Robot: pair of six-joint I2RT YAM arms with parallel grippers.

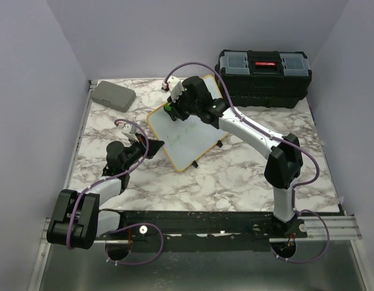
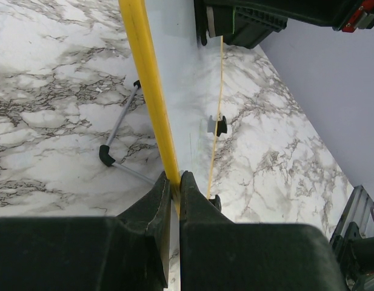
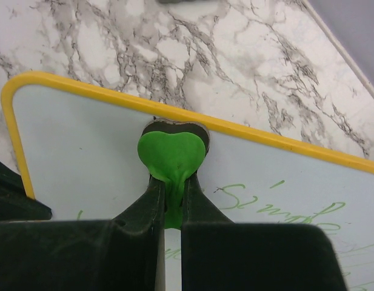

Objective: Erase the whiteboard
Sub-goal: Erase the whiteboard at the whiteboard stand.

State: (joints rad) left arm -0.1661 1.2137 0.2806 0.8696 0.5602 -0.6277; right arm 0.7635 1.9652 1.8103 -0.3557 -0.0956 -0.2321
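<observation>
Marble-veined worktop (image 1: 235,176) filled the pale-walled enclosure, with a black toolbox (image 1: 263,76) at the far right and a grey case (image 1: 113,96) at the far left. The whiteboard (image 1: 193,136) sat near the middle, turned diagonally and seemingly propped on its wire stand (image 2: 117,130). The left claw (image 2: 174,179) was clamped edge-on over the yellow frame (image 2: 151,91) at the board's near-left side, most likely to brace it against the push of wiping. That arm lay low, elbow folded back near its base. The right claw (image 3: 171,194) was closed on a green heart-shaped eraser (image 3: 171,154), whose dark pad touched the board just under the far frame rail, above the green handwriting (image 3: 277,209), which remained unwiped. That arm stretched diagonally across the worktop, elbow raised, wrist bent down over the board's far-left corner.
</observation>
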